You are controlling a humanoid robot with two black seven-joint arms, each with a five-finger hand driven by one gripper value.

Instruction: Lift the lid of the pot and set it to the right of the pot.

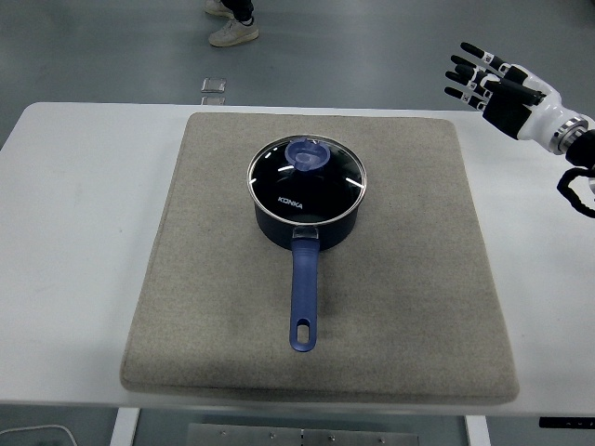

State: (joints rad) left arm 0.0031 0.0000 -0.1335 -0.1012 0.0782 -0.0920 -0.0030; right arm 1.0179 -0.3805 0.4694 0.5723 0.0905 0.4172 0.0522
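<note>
Head view. Item: dark blue pot, standing upright near the middle of a grey felt-like mat, slightly toward the mat's far half. The pot's long blue handle runs from the pot's near side straight toward the table's near edge and ends in a slotted hanging hole; the handle lies wholly over the mat. Item: glass pot lid, seated on the pot's rim, metal band around its edge, a round blue knob set toward the far side of its centre, white lettering "KONKA" on the glass left of the pot's middle. The lid is closed on the pot and untouched. Item: mat, roughly square, lying flat on the white table, with bare table showing left and right of the pot's mat. Item: right hand, black and white, hanging in the air beyond the mat's far right corner, well apart from the pot, fingers spread and extended toward the left, holding nothing; its arm enters from the picture's right edge. Beyond the table, past the pot's far side, a small clear square object lies on the grey floor, and a person's shoes show at the top edge.
</note>
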